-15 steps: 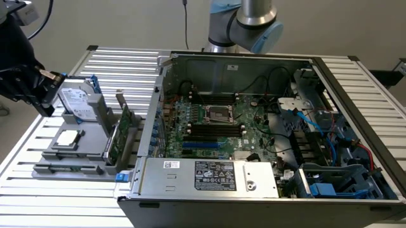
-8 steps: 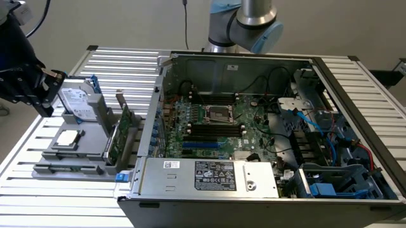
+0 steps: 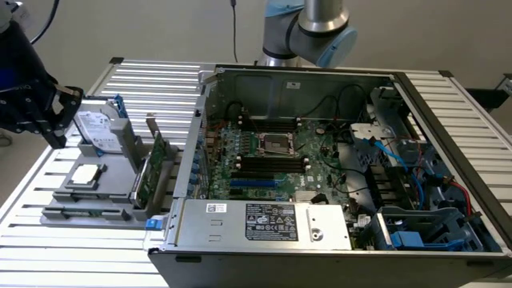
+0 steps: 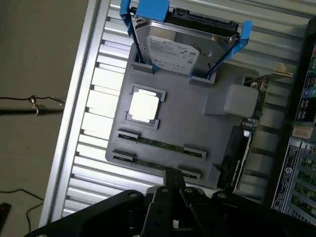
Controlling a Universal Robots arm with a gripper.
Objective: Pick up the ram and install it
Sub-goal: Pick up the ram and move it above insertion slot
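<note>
Exterior view has the tool (image 3: pixel 56 143) in the upper left of the frame, hanging over the outer end of the gray tray (image 3: pixel 112 183), just beside the hard drive (image 3: pixel 100 127) in its blue caddy. From the wrist view I can see the fingers (image 4: pixel 173 178) pressed together with nothing between them.

The ram (image 4: pixel 160 144) sits on edge in a pair of clips on the tray, not picked up. A second thin green strip (image 4: pixel 148 164) is clipped in the row closer to the tool. The fingertip overlaps that row in the wrist picture, but I can't tell if it's actually touching.

It's a crowded neighbourhood. A CPU chip (image 3: pixel 84 175) lies flat in its pocket between the drive and the ram rows. The taller expansion card (image 3: pixel 156 161) stands upright along the tray's edge, right between the tray and the open PC case (image 3: pixel 200 120). Inside the case, the long black motherboard slots (image 3: pixel 272 162) sit mid-frame, with cables around them and the power supply (image 3: pixel 264 223) below. Everything rests on the slatted metal surface (image 3: pixel 48 258).
</note>
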